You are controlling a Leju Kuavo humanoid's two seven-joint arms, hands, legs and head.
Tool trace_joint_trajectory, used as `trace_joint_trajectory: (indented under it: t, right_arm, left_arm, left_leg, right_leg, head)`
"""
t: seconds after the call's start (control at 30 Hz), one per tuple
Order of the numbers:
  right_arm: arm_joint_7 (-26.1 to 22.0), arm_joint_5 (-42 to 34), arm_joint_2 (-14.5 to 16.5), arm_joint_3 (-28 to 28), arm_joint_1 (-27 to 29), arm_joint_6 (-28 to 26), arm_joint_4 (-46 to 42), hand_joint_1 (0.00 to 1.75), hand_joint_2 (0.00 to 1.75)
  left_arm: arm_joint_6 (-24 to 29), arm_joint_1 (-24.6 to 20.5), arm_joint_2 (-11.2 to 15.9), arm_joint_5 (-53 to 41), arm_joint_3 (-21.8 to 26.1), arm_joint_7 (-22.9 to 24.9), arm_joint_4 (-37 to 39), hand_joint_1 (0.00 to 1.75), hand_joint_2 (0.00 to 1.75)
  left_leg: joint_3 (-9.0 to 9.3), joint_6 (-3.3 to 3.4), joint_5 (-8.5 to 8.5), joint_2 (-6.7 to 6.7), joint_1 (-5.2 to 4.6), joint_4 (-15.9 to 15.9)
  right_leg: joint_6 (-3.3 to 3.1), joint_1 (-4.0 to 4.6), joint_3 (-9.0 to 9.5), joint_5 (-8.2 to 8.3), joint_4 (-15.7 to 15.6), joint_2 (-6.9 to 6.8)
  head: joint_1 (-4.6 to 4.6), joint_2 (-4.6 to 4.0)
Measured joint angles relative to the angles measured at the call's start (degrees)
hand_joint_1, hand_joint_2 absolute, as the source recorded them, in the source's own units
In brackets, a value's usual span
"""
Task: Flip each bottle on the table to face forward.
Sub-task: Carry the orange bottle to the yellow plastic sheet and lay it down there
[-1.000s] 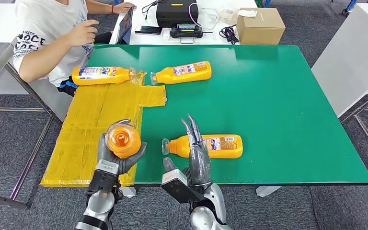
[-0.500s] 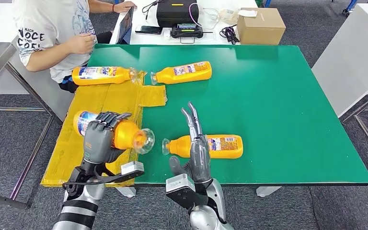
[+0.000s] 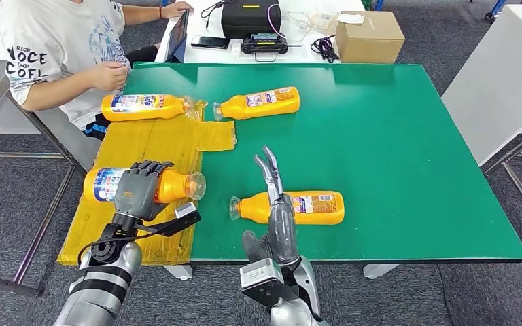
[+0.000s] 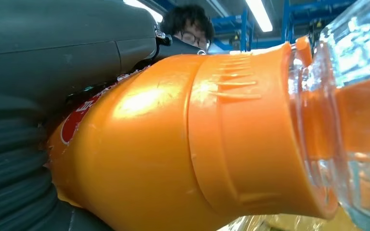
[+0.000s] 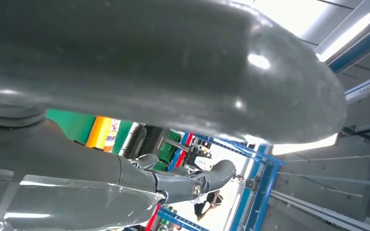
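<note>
The left hand [image 3: 138, 192] wraps its fingers over the middle of an orange bottle [image 3: 170, 186], holding it on its side above the yellow taped sheet [image 3: 139, 146] at the near left of the green surface [image 3: 394, 149]. The bottle's clear cap points right, toward the green area, and its labelled base points left. In the left wrist view the same bottle's orange shoulder and clear cap sit close to the camera, pressed against the grey hand.

The right hand [image 3: 276, 204] is raised at the near edge of the surface with its fingers stretched out straight and apart, holding nothing. Its fingertips overlap the neck end of a second orange bottle [image 3: 312, 206], which lies on its side on the green surface, cap to the left; they are well above it and do not touch it.

Two more orange bottles lie on their sides farther back: one [image 3: 143, 106] on the yellow sheet with its cap to the right, and another [image 3: 262, 102] just beside it on the green, cap to the left, so the caps nearly meet.

A person in a white printed T-shirt [image 3: 54, 47] sits at the far left corner. Beyond the surface stand a cardboard box [image 3: 369, 35] and a black case [image 3: 250, 17].
</note>
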Motion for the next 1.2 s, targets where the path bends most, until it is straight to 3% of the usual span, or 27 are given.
trace_joint_trajectory:
  t: [0.33, 0.57, 0.73, 0.87, 1.0, 1.13, 1.2]
  right_arm:
    - [-0.02, -1.84, -0.31, 0.68, 0.0, 2.65, -0.19, 0.0, 0.0]
    - [0.45, -3.52, -0.31, 0.76, -0.04, 5.6, 0.77, 0.0, 0.0]
    - [0.85, -4.13, -0.29, 0.76, -0.04, 7.01, 1.92, 0.0, 0.0]
    - [1.09, -4.44, -0.27, 0.74, -0.03, 8.04, 2.95, 0.0, 0.0]
    - [1.48, -4.7, -0.23, 0.67, -0.03, 9.3, 4.0, 0.0, 0.0]
    - [1.7, -4.91, -0.16, 0.43, -0.03, 10.22, 5.0, 0.0, 0.0]
    - [1.79, -5.04, -0.1, 0.27, -0.04, 10.41, 5.5, 0.0, 0.0]
  left_arm:
    - [0.02, -4.5, 3.26, -4.43, -1.3, 6.61, 10.83, 1.75, 1.75]
    - [0.03, -7.18, 5.74, -5.25, -8.65, 13.13, 17.19, 1.75, 1.75]
    - [-1.72, -9.02, 6.67, -3.71, -11.48, 11.14, 21.68, 1.74, 1.75]
    - [-5.69, -10.55, 7.08, -3.08, -11.76, 9.87, 23.8, 0.0, 1.75]
    - [-13.97, -12.07, 7.21, 4.06, -10.44, 4.84, 24.89, 0.0, 1.75]
    - [-22.1, -13.16, 7.32, 10.23, -8.05, 1.18, 24.99, 0.0, 0.0]
    - [-25.54, -13.52, 7.4, 13.06, -6.93, 0.17, 24.99, 0.0, 0.0]
  left_leg:
    - [0.0, 0.0, -0.01, 0.03, -0.01, 0.0]
    - [-0.02, 0.0, 0.0, 0.0, 0.0, 0.0]
    - [-0.02, 0.0, 0.0, -0.02, 0.0, 0.0]
    - [0.03, 0.0, 0.0, -0.09, 0.0, 0.0]
    - [0.24, -0.01, 0.0, -0.08, 0.0, -0.02]
    - [0.5, -0.01, -0.01, -0.1, 0.0, -0.03]
    - [0.62, -0.02, -0.01, -0.17, 0.0, -0.04]
  right_leg:
    - [0.0, 0.0, -0.01, 0.0, -0.01, 0.0]
    - [0.0, 0.0, 0.0, 0.0, 0.0, 0.0]
    - [0.0, 0.0, 0.01, 0.0, 0.0, 0.0]
    - [0.0, 0.0, 0.09, -0.01, 0.0, -0.02]
    - [-0.01, 0.0, 0.29, -0.01, -0.01, -0.02]
    - [-0.03, 0.0, 0.56, -0.02, -0.01, -0.04]
    - [-0.03, -0.01, 0.7, -0.04, -0.02, -0.05]
  head:
    - [-0.01, 0.0]
    - [0.01, 0.0]
    - [0.0, 0.0]
    - [0.0, 0.0]
    - [-0.01, 0.0]
    - [0.0, 0.0]
    - [0.0, 0.0]
